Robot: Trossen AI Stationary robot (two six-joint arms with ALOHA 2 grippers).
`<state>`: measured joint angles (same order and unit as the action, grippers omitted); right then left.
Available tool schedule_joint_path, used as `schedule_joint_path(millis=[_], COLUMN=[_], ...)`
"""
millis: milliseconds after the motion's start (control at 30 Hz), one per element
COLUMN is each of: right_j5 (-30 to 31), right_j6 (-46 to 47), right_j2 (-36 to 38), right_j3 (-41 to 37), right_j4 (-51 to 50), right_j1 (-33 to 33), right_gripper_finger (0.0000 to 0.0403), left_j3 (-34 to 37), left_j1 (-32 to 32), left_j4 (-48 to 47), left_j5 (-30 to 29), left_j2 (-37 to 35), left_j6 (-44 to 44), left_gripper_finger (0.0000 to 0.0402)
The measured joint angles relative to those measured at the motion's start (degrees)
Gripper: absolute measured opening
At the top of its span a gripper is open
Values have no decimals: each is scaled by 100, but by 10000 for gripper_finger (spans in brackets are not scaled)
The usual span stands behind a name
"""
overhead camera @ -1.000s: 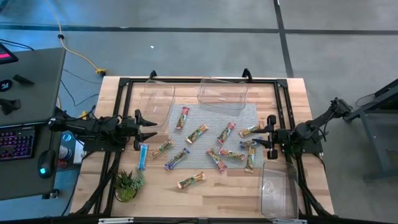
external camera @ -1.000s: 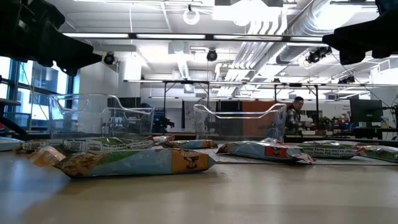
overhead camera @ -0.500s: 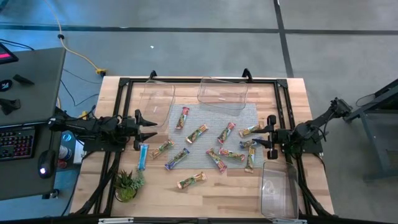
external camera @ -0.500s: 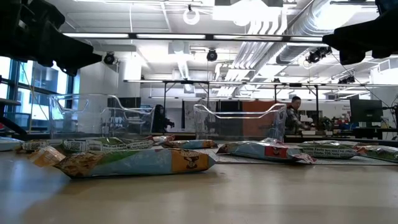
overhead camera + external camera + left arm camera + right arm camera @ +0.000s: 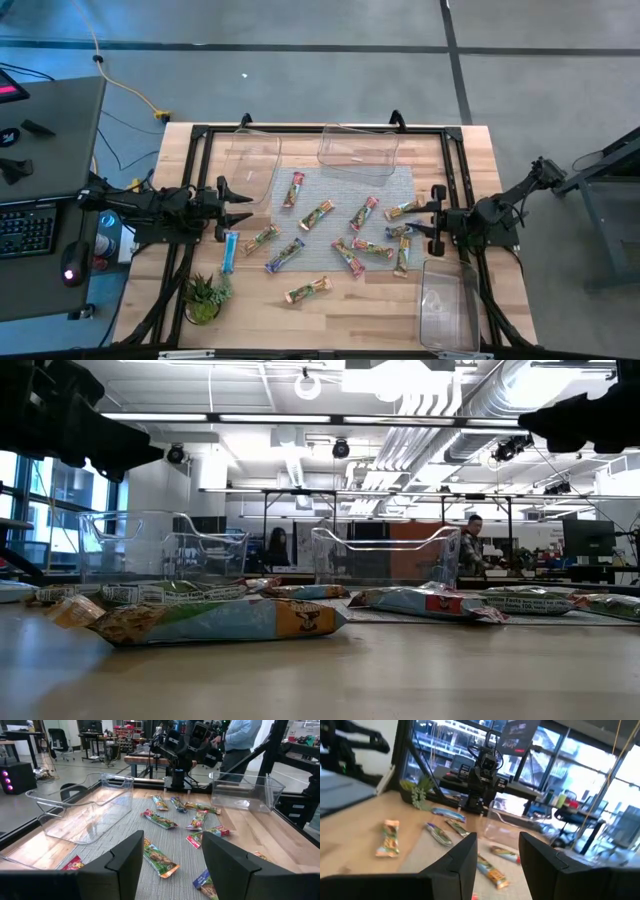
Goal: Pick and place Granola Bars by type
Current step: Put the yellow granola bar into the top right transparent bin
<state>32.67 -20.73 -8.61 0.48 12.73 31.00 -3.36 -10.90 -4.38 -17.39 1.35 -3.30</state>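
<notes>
Several granola bars (image 5: 340, 235) lie flat on a grey mat and the wooden table between the arms: a red one (image 5: 293, 188), green-tan ones (image 5: 317, 214), a blue one (image 5: 231, 250) off the mat's left edge, another (image 5: 307, 290) nearer the near edge. My left gripper (image 5: 238, 205) hovers open at the mat's left side, fingers pointing right; its wrist view shows the bars (image 5: 159, 818) ahead of the open gripper (image 5: 172, 850). My right gripper (image 5: 437, 220) hovers open at the mat's right edge, beside a bar (image 5: 403, 209); in its wrist view the gripper (image 5: 497, 845) is open.
Three clear plastic bins stand around the mat: one at the far left (image 5: 250, 160), one at the far middle (image 5: 358, 148), one at the near right (image 5: 447, 305). A small potted plant (image 5: 203, 295) sits near the near-left corner. A black frame (image 5: 320, 130) rims the table.
My right gripper has turned a little in place. The bars lie where they were.
</notes>
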Motion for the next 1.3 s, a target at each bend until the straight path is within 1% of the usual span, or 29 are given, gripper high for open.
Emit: schedule_joint_path(millis=[67, 167, 233, 400, 533, 700, 767, 833, 900, 1033, 1100, 1133, 1200, 1300], right_j5=[16, 200, 171, -309, -508, -82, -110, -263, -270, 233, 445, 450, 388, 270], right_j6=[-81, -15, -36, 238, 100, -553, -805, -760, -504, -374, -332, -184, 457, 1834], right_j2=[1, -2, -2, -2, -2, -2, -1, -2, -3, -98, -212, -289, -497, -942], right_j3=[0, -1, 1, 0, 1, 0, -1, 1, 23, 421, 775, 983, 1433, 2070], right_j4=[12, 203, 376, 466, 561, 1206, 1413, 1501, 1525, 1076, 495, 65, -895, -2735], right_j1=[0, 0, 0, 0, 0, 0, 0, 0, 0, -3, -42, -77, -171, -345], right_gripper_finger=[129, 129, 129, 129, 129, 129, 129, 129, 129, 129, 131, 131, 131, 131], left_j3=[0, 0, 0, 0, 0, 0, 0, 2, 5, 13, 15, 15, 15, 15], left_j1=[2, 2, 2, 2, 2, 2, 2, 2, 2, 2, 2, 2, 2, 2], left_j4=[0, 0, -2, 0, 0, 0, 0, 23, 59, 107, 118, 125, 212, 824], left_j5=[0, 0, 0, 0, 0, 0, 0, -2, -1, -2, -2, -3, -26, -20], left_j2=[0, 1, 1, 1, 1, 1, -1, 0, 0, 0, 1, 1, 1, 1], left_j6=[0, 1, -1, -1, -1, -1, 1, 0, -1, 1, 0, 1, 1, 1], left_gripper_finger=[193, 193, 193, 193, 193, 193, 193, 193, 193, 193, 193, 193, 193, 193])
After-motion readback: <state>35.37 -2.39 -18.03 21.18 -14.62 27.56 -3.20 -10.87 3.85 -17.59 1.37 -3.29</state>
